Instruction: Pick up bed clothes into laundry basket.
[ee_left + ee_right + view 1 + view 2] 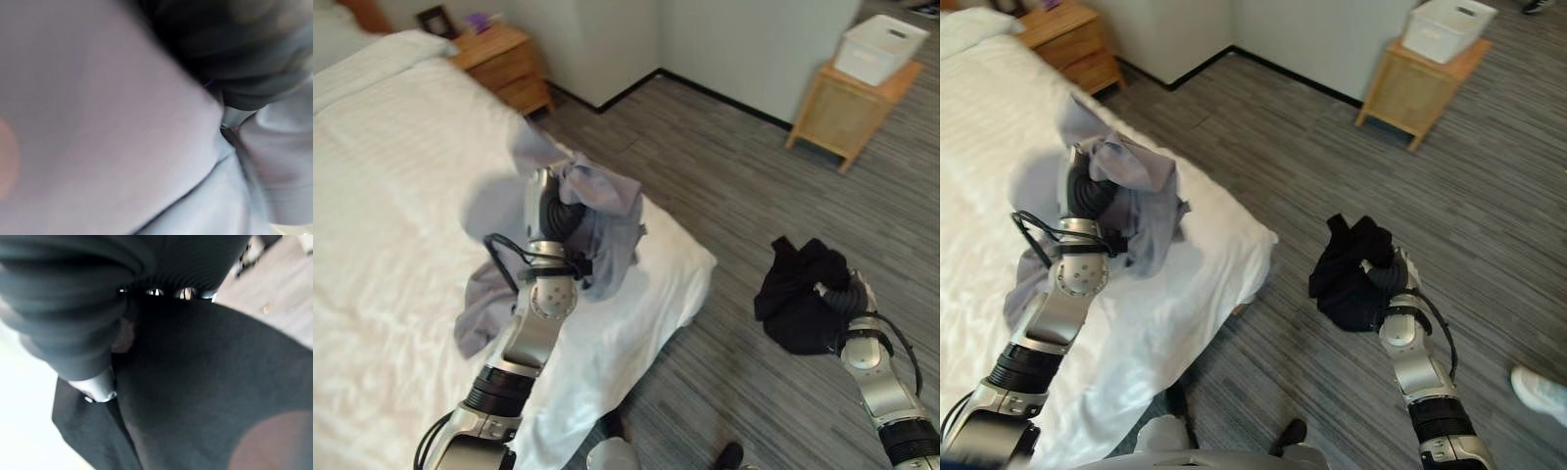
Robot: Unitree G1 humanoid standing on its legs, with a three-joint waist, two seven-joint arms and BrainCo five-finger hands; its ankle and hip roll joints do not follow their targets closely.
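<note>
Your left hand (pixel 551 211) was up over the bed (pixel 391 196), its fingers lost in the grey cloth (pixel 597 211) — you could not tell how tight they were. Your right hand (pixel 1393 277) was curled round the black cloth (pixel 1347 269), up above the floor (pixel 724 166). Both looked soft, light and floppy — grab a thick bunch. The white basket (pixel 881 47) sat far off on a wooden stand (pixel 847 103).

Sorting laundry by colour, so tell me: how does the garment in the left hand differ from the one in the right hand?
The lavender-grey cloth garment is pale; the black cloth garment is dark. The lavender one trails onto the white bed; the black one hangs over the grey floor. Each is bunched around a hand: left hand, right hand.
</note>
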